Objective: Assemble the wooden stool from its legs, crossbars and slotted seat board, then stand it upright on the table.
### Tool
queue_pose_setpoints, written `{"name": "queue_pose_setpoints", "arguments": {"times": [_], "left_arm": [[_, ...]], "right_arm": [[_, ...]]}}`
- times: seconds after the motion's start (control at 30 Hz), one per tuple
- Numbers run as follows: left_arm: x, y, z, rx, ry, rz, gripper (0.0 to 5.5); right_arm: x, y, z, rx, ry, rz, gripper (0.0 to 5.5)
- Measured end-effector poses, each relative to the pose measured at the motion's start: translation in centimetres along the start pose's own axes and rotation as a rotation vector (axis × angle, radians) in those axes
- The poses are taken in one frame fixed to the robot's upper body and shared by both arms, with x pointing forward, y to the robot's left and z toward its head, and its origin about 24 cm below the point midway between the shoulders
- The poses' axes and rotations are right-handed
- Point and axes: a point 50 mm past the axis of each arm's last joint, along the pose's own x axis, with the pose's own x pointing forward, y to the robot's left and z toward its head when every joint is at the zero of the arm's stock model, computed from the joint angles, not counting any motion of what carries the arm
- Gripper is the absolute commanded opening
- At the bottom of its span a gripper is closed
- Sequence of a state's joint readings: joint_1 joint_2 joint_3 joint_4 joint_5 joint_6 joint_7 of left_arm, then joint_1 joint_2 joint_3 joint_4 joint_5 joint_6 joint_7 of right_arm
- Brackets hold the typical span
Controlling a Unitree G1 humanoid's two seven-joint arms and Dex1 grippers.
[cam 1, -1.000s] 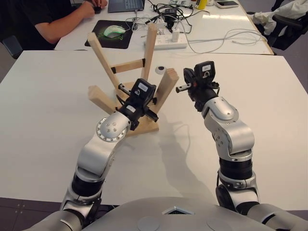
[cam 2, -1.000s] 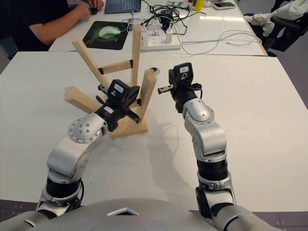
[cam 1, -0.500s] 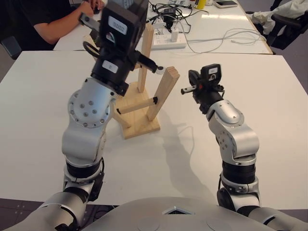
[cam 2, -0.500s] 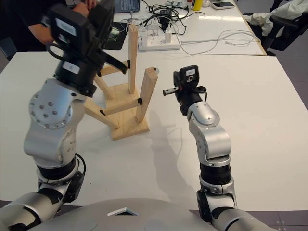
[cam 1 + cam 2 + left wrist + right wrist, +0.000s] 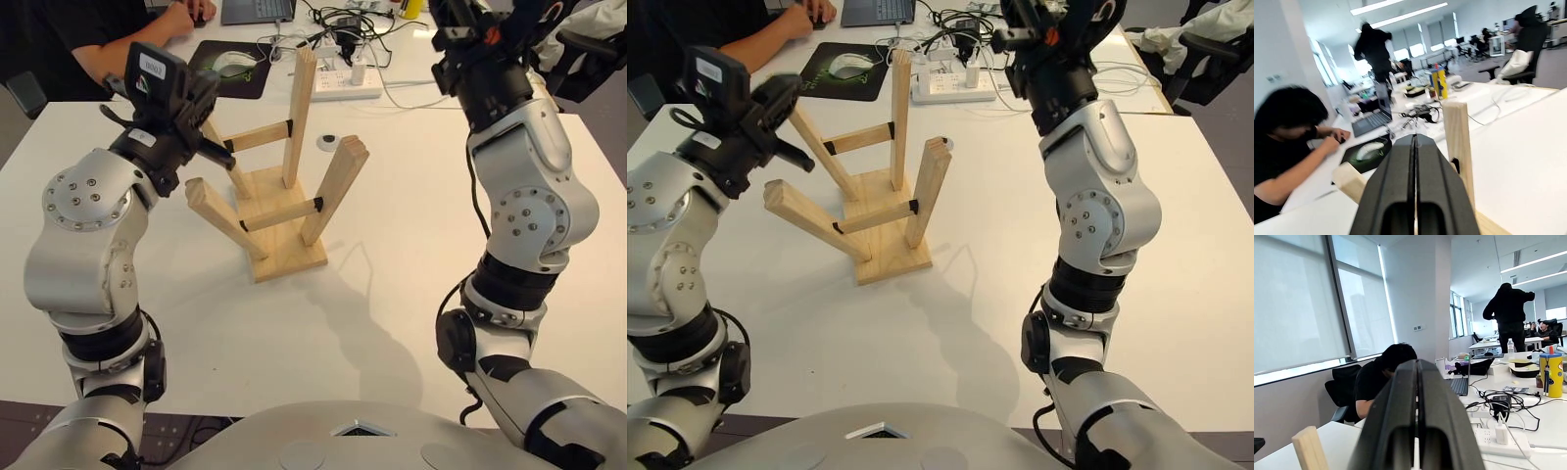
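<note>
Four splayed pale wooden legs (image 5: 335,191) point up: the light wooden stool (image 5: 279,196) sits upside down mid-table, its oblong seat board (image 5: 292,258) flat on the white table (image 5: 411,294). Two short wooden crossbars (image 5: 282,213) with black ends bridge pairs of legs, one on the far side, one on the near side (other two sides: can't tell). The far-right leg stands close to vertical. The near-left one leans hard out to the left.

Left gripper (image 5: 1414,142): raised off the table at the stool's far left, just beside the top of the far-left leg. Black fingers are pressed flat together with only a thin seam, nothing between them. Contact with that leg: can't tell. Its wrist camera looks past the fingers at two leg ends, one on each side.

Right gripper (image 5: 1417,366): held high at the far right, over the far edge of the table, well apart from the stool. Fingers likewise closed tight on nothing.

Small round black-and-white disc (image 5: 327,142) lies on the table just beyond the stool, on its far-right side. Second white table (image 5: 509,49) behind carries a white power strip (image 5: 343,88), loose cables (image 5: 460,78) and a black mouse pad (image 5: 220,73) with a green-lit mouse (image 5: 233,64).
</note>
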State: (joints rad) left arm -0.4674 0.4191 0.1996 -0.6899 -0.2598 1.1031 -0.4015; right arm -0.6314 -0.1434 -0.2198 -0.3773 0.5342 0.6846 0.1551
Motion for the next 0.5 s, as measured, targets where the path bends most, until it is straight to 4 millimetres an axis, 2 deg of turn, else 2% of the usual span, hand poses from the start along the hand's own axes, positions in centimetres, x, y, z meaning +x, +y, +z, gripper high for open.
{"name": "queue_pose_setpoints", "arguments": {"times": [0.13, 0.3, 0.37, 0.43, 0.5], "left_arm": [[-0.3, -0.4, -1.1, -0.186, 0.033, -0.078, 0.0], [-0.3, -0.5, -1.3, -0.23, 0.027, -0.077, 0.0], [-0.2, -0.4, -1.5, -0.211, 0.033, -0.058, 0.0], [-0.1, -0.3, -1.4, -0.193, 0.029, -0.037, 0.0], [-0.1, -0.3, -1.4, -0.187, 0.025, -0.029, 0.0]], "right_arm": [[-0.2, 0.2, -0.8, -0.013, 0.041, 0.009, 0.02], [0.1, 1.9, -0.9, 0.012, 0.031, 0.106, 0.02], [0.5, 3.0, 0.5, 0.038, -0.027, 0.166, 0.02], [1.0, 4.3, 2.8, 0.064, -0.11, 0.244, 0.02], [1.3, 4.8, 3.8, 0.073, -0.146, 0.277, 0.02]]}}
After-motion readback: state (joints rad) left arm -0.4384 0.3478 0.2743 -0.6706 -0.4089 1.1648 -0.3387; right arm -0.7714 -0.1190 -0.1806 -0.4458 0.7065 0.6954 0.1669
